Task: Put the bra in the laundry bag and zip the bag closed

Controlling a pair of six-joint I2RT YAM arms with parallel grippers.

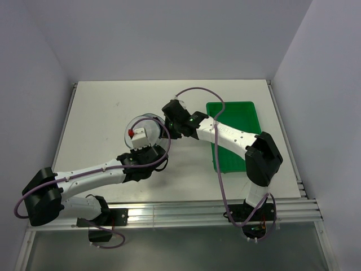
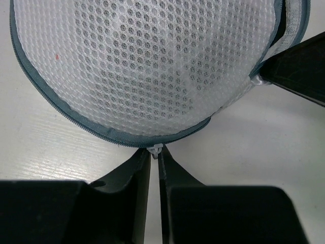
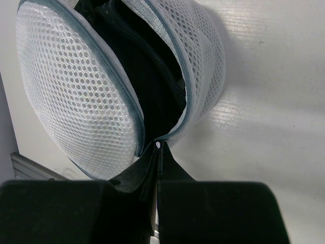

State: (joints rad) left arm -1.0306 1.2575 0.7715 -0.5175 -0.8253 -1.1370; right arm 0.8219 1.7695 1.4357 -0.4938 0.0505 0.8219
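1. Laundry bag [image 1: 148,121] sits on the white table [image 1: 101,107], left of the middle, between the two grippers and well apart from the green tray [image 1: 237,113] on the right.
2. It is a round bag of white mesh with a grey-blue zipper track [image 2: 61,109] running along its rim.
3. In the right wrist view the zip is not yet closed. The lid stands apart from the body in a gap that is wide at the top of the picture and narrows to a point at the fingertips.
4. The black bra [image 3: 152,76] lies inside the bag and shows as dark fabric through that gap. None of it hangs outside in this view.
5. The left gripper [image 2: 155,155] is at the near side of the bag. Its fingers are drawn almost together and pinch the small white zipper pull [image 2: 156,149] at their tips, right at the rim.
6. The right gripper [image 3: 157,150] is at the far right side of the bag, fingers pressed together on a small white tab where the two zipper edges meet.
7. In the left wrist view the right gripper shows as a dark shape at the right edge, touching the bag's seam.
8. Both arms reach inward over the table.
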